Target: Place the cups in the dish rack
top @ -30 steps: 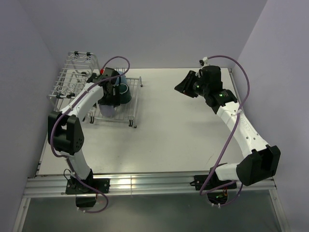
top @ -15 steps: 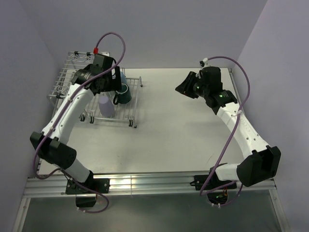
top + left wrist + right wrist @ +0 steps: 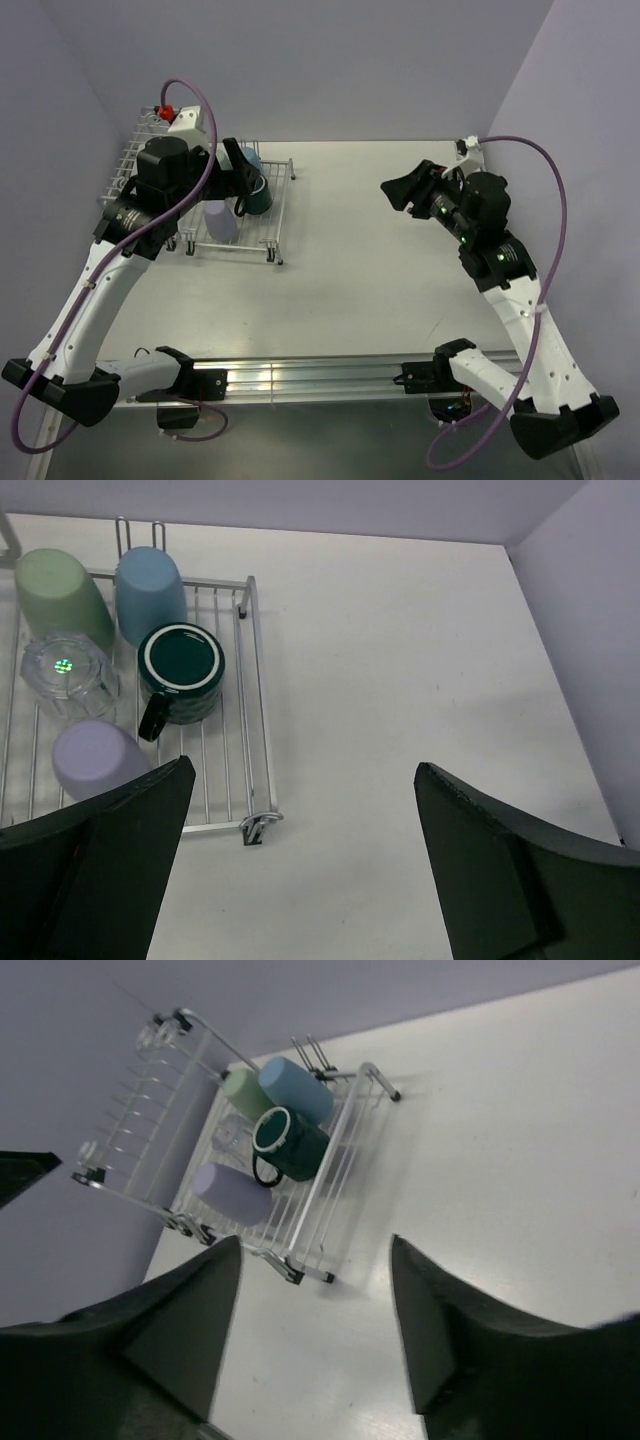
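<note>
Overhead | left pincer [image 3: 302,770] apart | right pincer [image 3: 315,1240] apart | left arm [image 3: 160,190] hides glass [image 3: 68,675], green tumbler [image 3: 58,585]

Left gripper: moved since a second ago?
Yes. The left gripper has lifted and swung left, toward the raised basket end of the dish rack, uncovering the lavender tumbler.

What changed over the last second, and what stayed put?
The left end effector lifted up and back from the dish rack, open and empty. The right end effector pulled back slightly toward its base, open too. The dark green mug and lavender tumbler stayed in the rack.
</note>
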